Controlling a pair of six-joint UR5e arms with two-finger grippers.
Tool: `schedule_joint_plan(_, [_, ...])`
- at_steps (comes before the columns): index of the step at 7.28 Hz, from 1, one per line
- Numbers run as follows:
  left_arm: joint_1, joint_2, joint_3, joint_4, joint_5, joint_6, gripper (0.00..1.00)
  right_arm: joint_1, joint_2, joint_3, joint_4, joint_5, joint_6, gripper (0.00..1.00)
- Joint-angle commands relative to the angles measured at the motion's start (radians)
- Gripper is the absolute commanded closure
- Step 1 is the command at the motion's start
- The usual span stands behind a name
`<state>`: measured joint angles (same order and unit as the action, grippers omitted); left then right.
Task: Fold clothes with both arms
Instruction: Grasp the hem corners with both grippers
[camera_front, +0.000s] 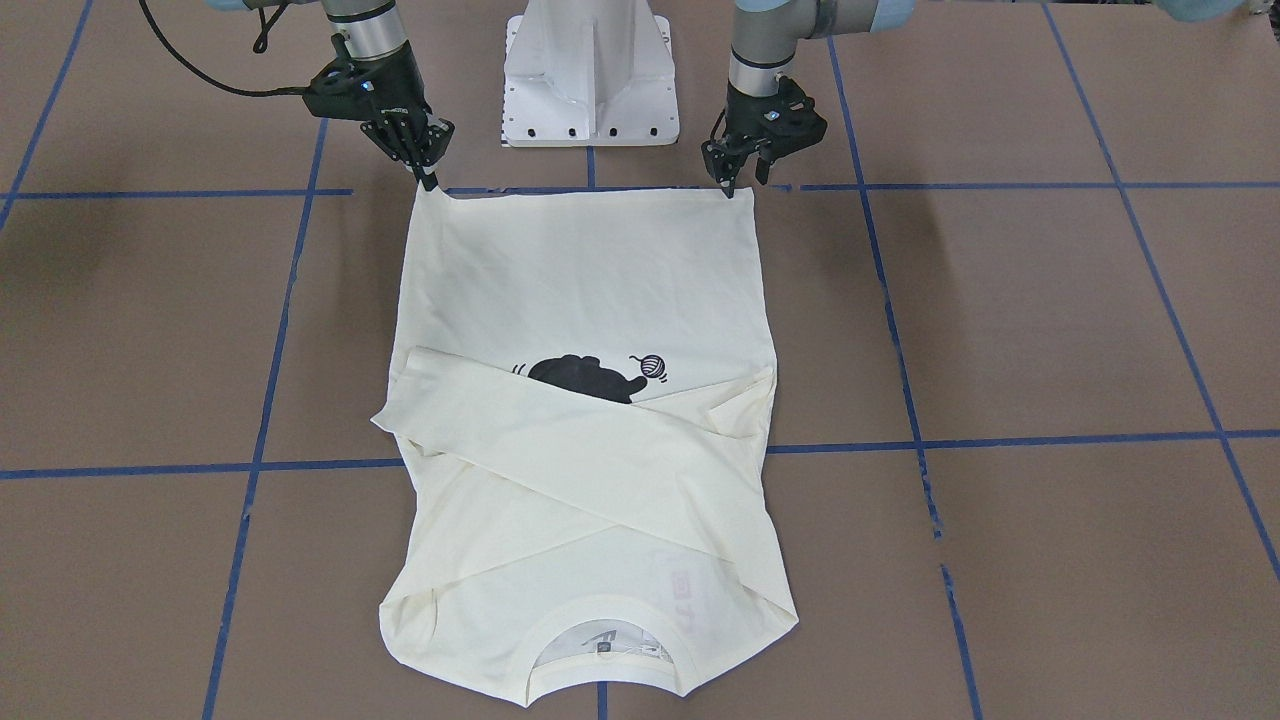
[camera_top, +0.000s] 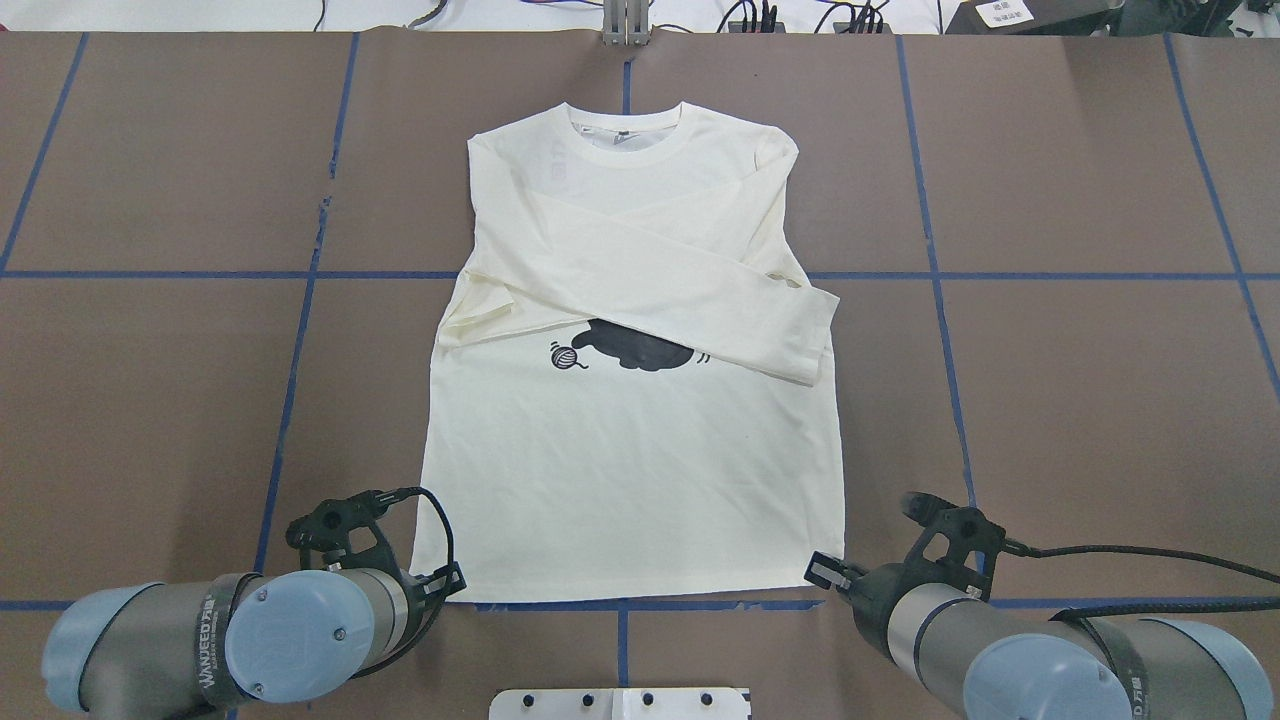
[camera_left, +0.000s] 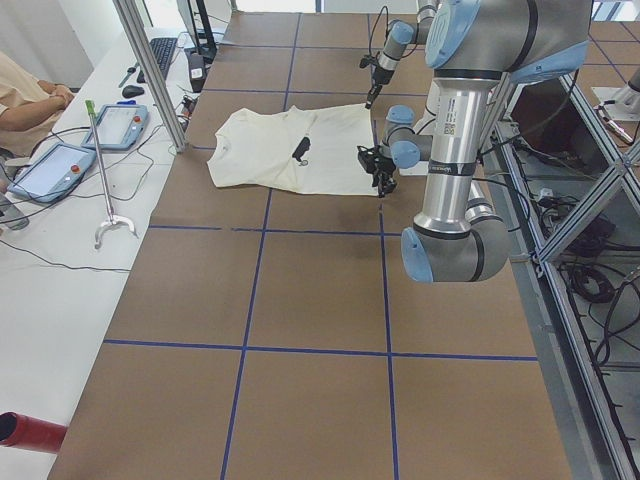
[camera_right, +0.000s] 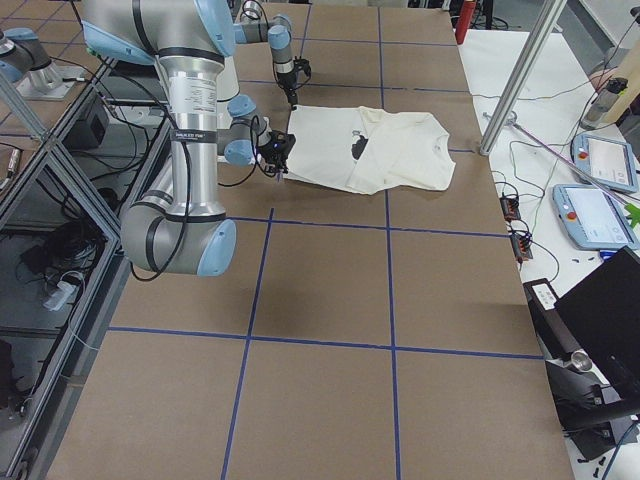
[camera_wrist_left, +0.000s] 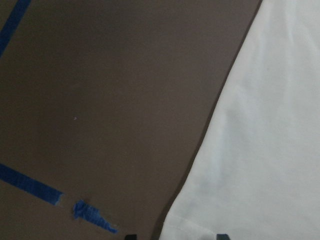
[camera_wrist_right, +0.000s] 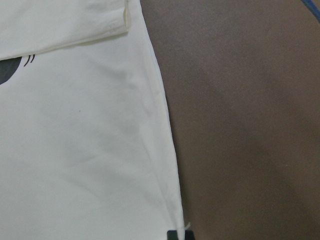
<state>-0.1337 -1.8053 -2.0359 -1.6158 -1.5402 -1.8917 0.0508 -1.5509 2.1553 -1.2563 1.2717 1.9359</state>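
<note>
Cream-white long-sleeved T-shirt (camera_front: 590, 280) lying flat, black right gripper (camera_front: 430, 182) pinching one hem corner, left gripper (camera_front: 742, 184) spread astride the other.

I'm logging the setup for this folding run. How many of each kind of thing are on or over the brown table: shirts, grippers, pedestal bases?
T-shirt: 1
Grippers: 2 (left gripper, right gripper)
White pedestal base: 1
Total: 4

T-shirt (camera_front: 590, 280) on table (camera_front: 1050, 330); left tool (camera_front: 738, 183) and right tool (camera_front: 428, 180) at its hem corners.
</note>
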Motion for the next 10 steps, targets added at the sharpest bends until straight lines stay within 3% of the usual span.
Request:
schedule_joint_plan(1, [-0.001,0.000,0.011,-0.001,0.000,0.000,0.40,0.000,0.000,0.000,0.000,0.000,0.000,1.00])
schedule_joint_plan(2, [-0.001,0.000,0.013,-0.001,0.000,0.000,0.41,0.000,0.000,0.000,0.000,0.000,0.000,1.00])
schedule_joint_plan(3, [-0.003,0.000,0.013,-0.001,0.000,0.000,0.52,0.000,0.000,0.000,0.000,0.000,0.000,1.00])
schedule_joint_plan(4, [-0.003,0.000,0.011,-0.001,-0.001,0.000,0.88,0.000,0.000,0.000,0.000,0.000,0.000,1.00])
schedule_joint_plan(5, [-0.001,-0.002,0.011,-0.001,-0.004,0.002,1.00,0.001,0.000,0.002,0.000,0.000,0.000,1.00])
schedule_joint_plan(8, [-0.014,-0.023,-0.021,0.004,-0.014,0.002,1.00,0.001,0.002,0.005,0.002,0.000,0.000,1.00])
schedule_joint_plan(10, [-0.020,0.020,-0.168,0.048,-0.046,-0.018,1.00,-0.021,-0.023,0.079,-0.002,0.003,0.005,1.00])
